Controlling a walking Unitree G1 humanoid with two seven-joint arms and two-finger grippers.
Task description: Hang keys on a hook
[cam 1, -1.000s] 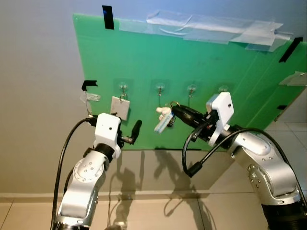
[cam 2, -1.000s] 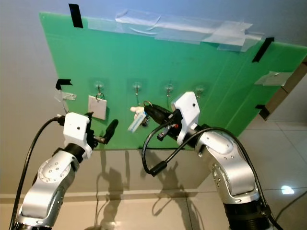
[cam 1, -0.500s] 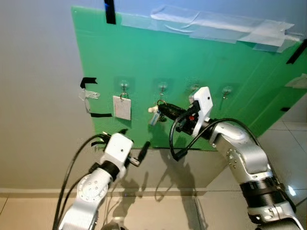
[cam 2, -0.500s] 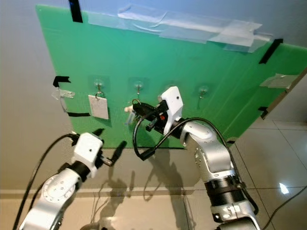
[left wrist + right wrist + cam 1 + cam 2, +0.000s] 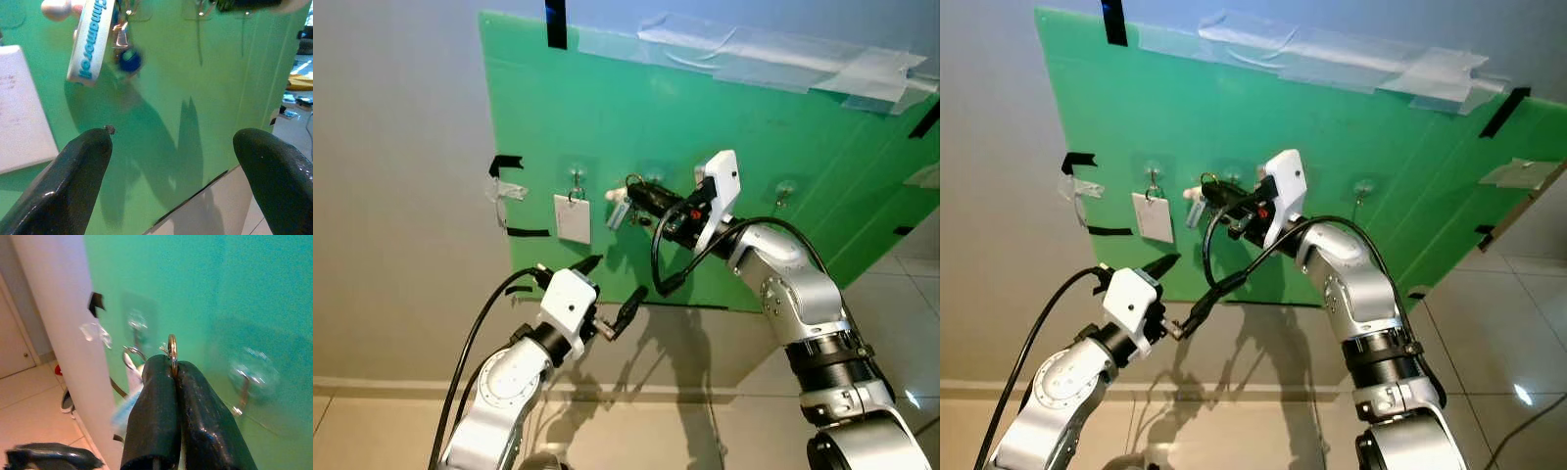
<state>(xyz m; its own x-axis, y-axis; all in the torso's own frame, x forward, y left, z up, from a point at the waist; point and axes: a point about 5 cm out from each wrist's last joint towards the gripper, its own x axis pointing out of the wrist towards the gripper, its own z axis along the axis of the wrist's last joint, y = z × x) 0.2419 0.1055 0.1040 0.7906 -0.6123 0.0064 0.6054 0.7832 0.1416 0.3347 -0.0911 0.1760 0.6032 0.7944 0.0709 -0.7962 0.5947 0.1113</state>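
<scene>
- The keys (image 5: pixel 625 199) hang from my right hand (image 5: pixel 641 195), up against the green board (image 5: pixel 724 137), with their metal ring (image 5: pixel 172 348) sticking out past my fingertips.
- My right hand is clamped together on that ring, its two black fingers (image 5: pixel 151 416) pressed side by side.
- A white and blue tag (image 5: pixel 90 41) dangles from the bunch, just beside a clear hook (image 5: pixel 651 179) on the board.
- Whether the ring is over a hook, I cannot tell.
- A white card (image 5: pixel 573 217) hangs on the next hook (image 5: pixel 576 178) toward my left.
- My left hand (image 5: pixel 612 294) is lower, near the board's bottom edge, fingers (image 5: pixel 73 171) spread wide apart and holding nothing.
</scene>
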